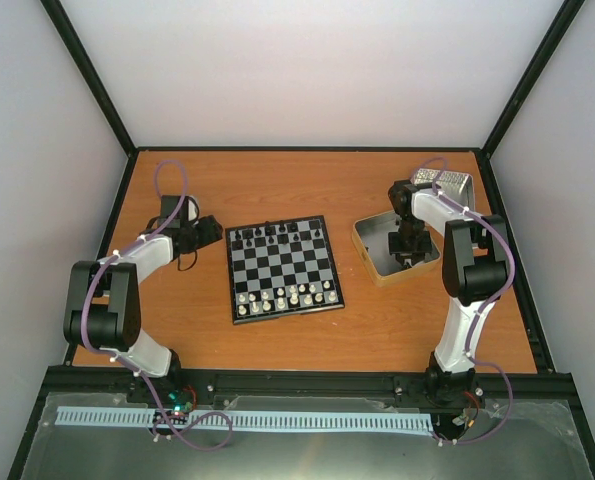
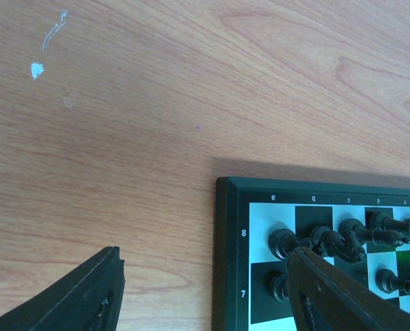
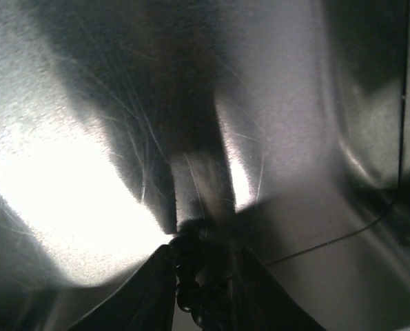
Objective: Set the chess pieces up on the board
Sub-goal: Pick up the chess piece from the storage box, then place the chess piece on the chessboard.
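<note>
The board lies mid-table with black chess pieces on its far rows and white pieces on its near rows. My left gripper is open and empty beside the board's far left corner; in the left wrist view its fingers straddle the board's edge, with black pieces just ahead. My right gripper is down inside the metal tin tray. In the right wrist view its jaws are closing on a black chess piece against the tin's shiny floor.
A second tin part with a patterned face stands at the far right behind the tray. White pieces fill the board's near rows. Black frame rails run along the table's edges.
</note>
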Controlling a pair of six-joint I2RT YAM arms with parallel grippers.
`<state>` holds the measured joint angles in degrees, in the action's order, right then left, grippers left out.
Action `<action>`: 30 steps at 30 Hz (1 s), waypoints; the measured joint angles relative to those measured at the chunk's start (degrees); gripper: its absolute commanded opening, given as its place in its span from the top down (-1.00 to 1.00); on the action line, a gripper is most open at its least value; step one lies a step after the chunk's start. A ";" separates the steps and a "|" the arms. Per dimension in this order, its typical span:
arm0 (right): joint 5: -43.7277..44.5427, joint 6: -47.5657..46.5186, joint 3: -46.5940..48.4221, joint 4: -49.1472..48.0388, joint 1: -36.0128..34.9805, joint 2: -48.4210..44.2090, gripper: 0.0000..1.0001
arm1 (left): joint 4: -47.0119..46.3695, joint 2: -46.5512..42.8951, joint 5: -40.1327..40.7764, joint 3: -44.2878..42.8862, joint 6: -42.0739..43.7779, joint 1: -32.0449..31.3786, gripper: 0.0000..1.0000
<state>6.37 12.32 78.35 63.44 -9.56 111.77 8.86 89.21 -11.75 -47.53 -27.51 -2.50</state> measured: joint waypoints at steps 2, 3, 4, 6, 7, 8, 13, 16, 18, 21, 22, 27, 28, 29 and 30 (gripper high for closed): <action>-0.15 -0.22 0.02 0.02 0.00 0.02 0.65 | 0.00 0.00 -0.02 0.00 0.00 0.00 -0.32; -0.20 -0.44 0.02 0.02 0.00 0.04 0.68 | 0.00 0.00 -0.02 0.00 0.00 0.00 -0.32; -0.20 -0.46 0.02 0.00 0.00 0.09 0.72 | 0.00 0.00 -0.02 0.00 0.00 0.00 -0.32; -0.15 -0.46 0.04 -0.02 0.00 0.22 0.78 | 0.00 0.00 -0.02 0.00 0.00 0.00 -0.32; -0.11 -0.42 0.04 -0.04 0.00 0.28 0.85 | 0.00 0.00 -0.02 0.00 0.00 0.00 -0.32; -0.07 -0.42 0.09 -0.11 0.00 0.37 0.87 | 0.00 0.00 -0.02 0.02 0.00 0.00 -0.32; 0.28 0.37 2.25 -0.02 0.00 0.48 0.93 | 0.00 0.00 0.00 0.00 0.00 0.00 -0.32; 0.46 1.09 4.79 0.09 0.00 0.46 0.94 | 0.00 0.00 -0.02 0.00 0.02 0.00 -0.32; 0.37 1.81 7.15 0.39 0.00 0.46 0.93 | 0.00 0.00 -0.02 0.00 0.00 0.00 -0.32; -0.81 2.73 10.78 1.18 0.00 0.46 0.93 | 0.00 0.00 -0.04 0.00 0.02 0.00 -0.32; -1.38 3.08 11.91 1.46 -0.02 0.46 0.93 | -0.02 -0.02 -0.07 0.02 0.00 0.00 -0.32; -4.42 4.72 17.44 1.92 -1.57 0.35 0.92 | -0.35 -0.46 -0.37 0.59 0.00 0.00 -0.32; -4.94 4.94 17.97 1.20 -2.60 0.13 0.92 | -0.44 -0.66 -0.57 0.87 0.00 0.00 -0.32; -5.35 4.98 18.08 0.33 -3.85 -0.11 0.91 | -0.52 -0.85 -0.76 1.11 0.00 0.00 -0.32; -5.66 4.94 18.08 -0.81 -5.60 -0.39 0.91 | -0.72 -1.16 -1.20 1.51 0.02 0.00 -0.32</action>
<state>0.71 17.26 96.42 62.63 -15.16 111.37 8.14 88.05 -12.95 -46.02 -27.49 -2.50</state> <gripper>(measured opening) 0.067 0.660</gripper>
